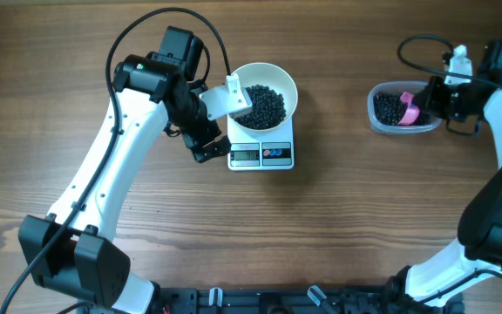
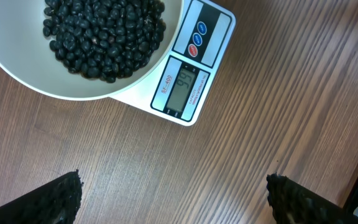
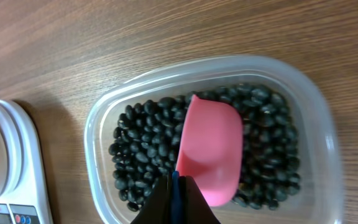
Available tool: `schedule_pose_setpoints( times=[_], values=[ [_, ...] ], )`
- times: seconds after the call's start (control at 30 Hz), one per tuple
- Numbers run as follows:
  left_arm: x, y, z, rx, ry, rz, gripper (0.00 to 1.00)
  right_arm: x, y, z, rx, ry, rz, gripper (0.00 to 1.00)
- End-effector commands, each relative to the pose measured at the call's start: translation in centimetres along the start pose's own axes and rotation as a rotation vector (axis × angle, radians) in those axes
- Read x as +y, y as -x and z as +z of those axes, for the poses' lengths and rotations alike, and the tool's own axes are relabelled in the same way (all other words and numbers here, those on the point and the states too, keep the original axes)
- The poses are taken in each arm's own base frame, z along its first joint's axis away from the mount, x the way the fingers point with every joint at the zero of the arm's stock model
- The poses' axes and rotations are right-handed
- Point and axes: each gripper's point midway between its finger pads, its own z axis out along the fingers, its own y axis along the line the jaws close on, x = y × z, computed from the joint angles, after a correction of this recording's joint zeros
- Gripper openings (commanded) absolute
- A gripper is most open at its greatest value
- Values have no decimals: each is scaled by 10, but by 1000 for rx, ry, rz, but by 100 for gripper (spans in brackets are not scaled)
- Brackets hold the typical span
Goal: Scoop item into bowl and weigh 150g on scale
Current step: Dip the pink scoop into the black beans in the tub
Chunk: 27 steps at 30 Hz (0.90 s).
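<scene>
The white bowl (image 1: 279,77) stands on the scale (image 1: 261,154) and holds a heap of black beans, the item (image 1: 266,105). My left gripper (image 1: 209,146) hangs open just left of the scale, with nothing in it. In the left wrist view the bowl (image 2: 135,78), its beans (image 2: 101,34) and the scale's lit display (image 2: 185,87) lie ahead of the open left gripper (image 2: 176,190). My right gripper (image 3: 176,182) is shut on the blue handle of a pink scoop (image 3: 210,149). The scoop looks empty and rests over more beans (image 3: 145,149) in a clear tub (image 3: 98,124).
The clear tub (image 1: 382,122) sits at the far right of the wooden table, well apart from the scale. The scale's edge (image 3: 27,168) shows at the left of the right wrist view. Black cables loop above both arms.
</scene>
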Motion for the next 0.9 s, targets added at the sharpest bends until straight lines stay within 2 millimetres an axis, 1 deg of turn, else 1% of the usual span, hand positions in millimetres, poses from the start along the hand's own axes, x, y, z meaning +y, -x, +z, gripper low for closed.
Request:
schedule_pose_setpoints(
  times=[0.0,0.07,0.2,0.27,0.37,0.67,0.87],
  values=[
    [1,-3,5,9,-12,3,100,-10,-21,19,68,76,41,4],
    [1,-3,5,9,-12,3,100,-11,-21,15,62,103,45,4],
    [1,-3,5,9,-12,3,100,-24,-20,6,41,119,38,4],
    [1,-3,5,9,-12,3,100,-20,-16,-2,9,180,52,4],
    [1,-3,5,9,-12,3,100,-10,-8,-16,-46,295,48,4],
    [1,-3,5,9,-12,3,100,-22,-9,-26,-58,308,104,4],
    [1,-3,5,9,-12,3,100,-18,-1,-45,-127,439,143,4]
  ],
)
